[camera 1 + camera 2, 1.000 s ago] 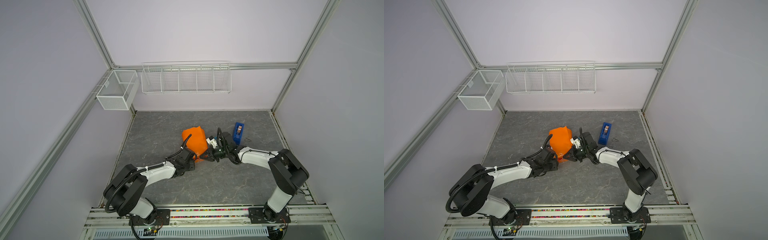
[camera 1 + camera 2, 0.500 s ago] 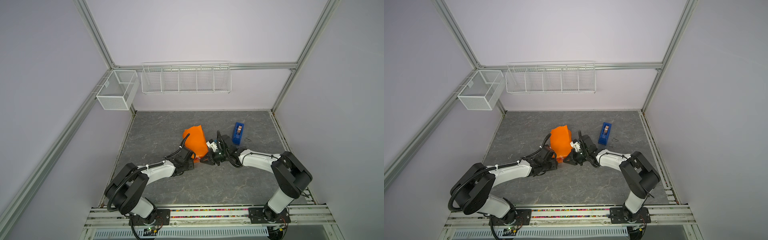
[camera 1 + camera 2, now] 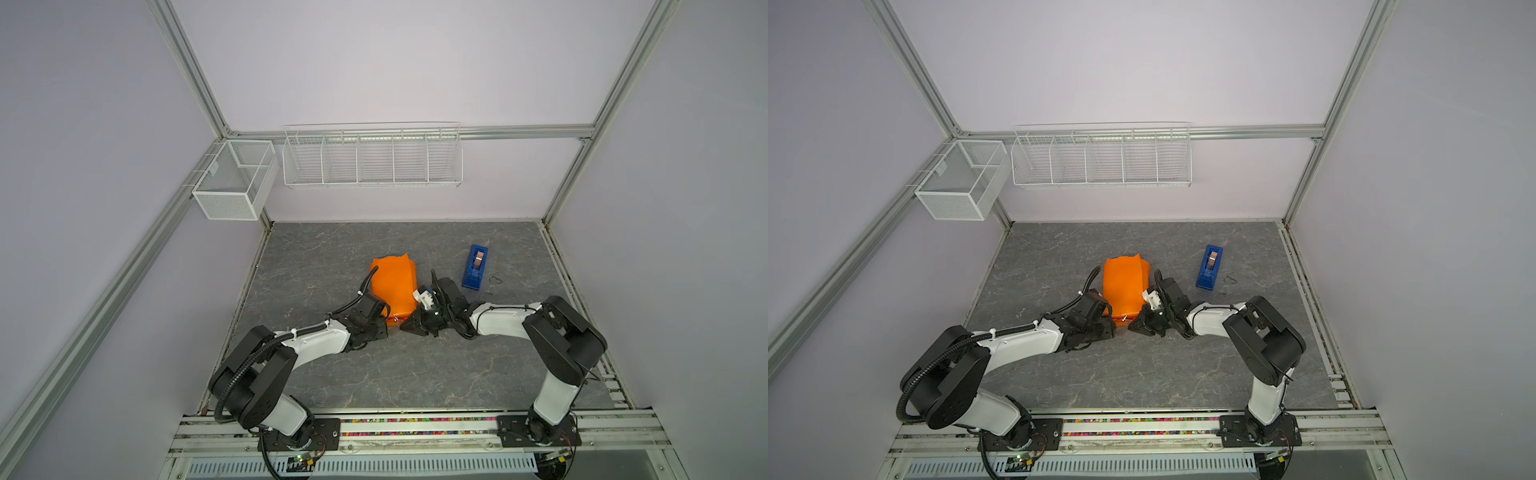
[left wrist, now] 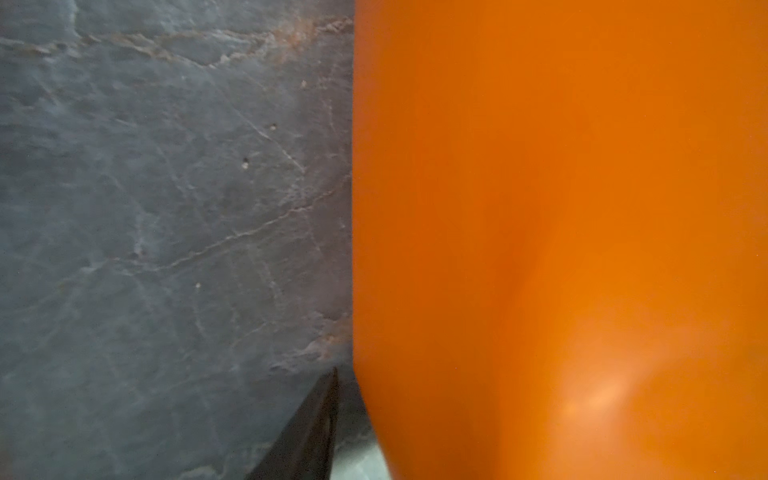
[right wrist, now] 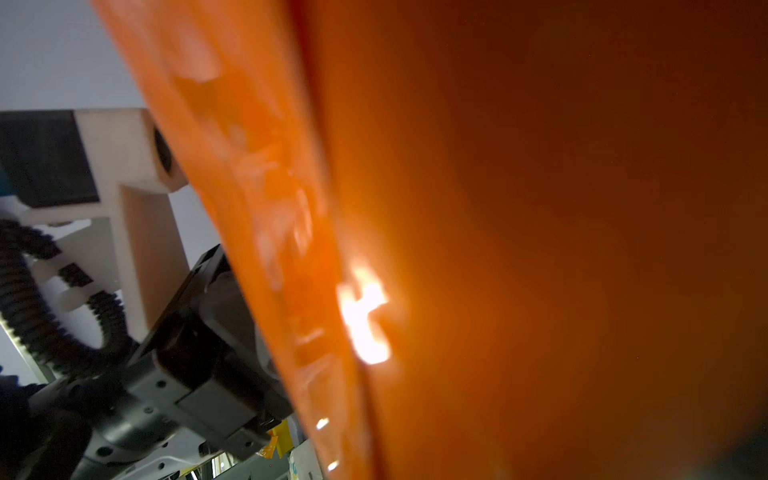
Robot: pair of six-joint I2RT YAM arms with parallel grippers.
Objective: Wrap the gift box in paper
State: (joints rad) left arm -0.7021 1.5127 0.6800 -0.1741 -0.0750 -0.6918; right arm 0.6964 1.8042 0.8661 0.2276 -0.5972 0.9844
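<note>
The orange paper point(image 3: 392, 286) point(image 3: 1123, 282) is folded into a tall, narrow bundle mid-table; the gift box is hidden inside it. My left gripper point(image 3: 385, 318) point(image 3: 1111, 319) is at the bundle's near left end. In the left wrist view one dark finger point(image 4: 311, 428) lies beside the paper point(image 4: 540, 208) with a sliver of floor between; the other finger is hidden. My right gripper point(image 3: 405, 327) point(image 3: 1133, 326) points its closed tips at the bundle's near right corner. Paper point(image 5: 540, 208) fills the right wrist view and hides the fingers.
A bright blue tape dispenser point(image 3: 475, 267) point(image 3: 1210, 266) stands to the right of the bundle, with a small dark wire loop point(image 3: 494, 278) beyond it. White wire baskets point(image 3: 235, 183) point(image 3: 372, 158) hang on the back wall. The left arm's wrist point(image 5: 187, 353) shows close by in the right wrist view.
The paper bundle has turned a little and now looks narrower and taller. My right gripper has slid down along its right side to the near corner. The left arm has hardly moved.
</note>
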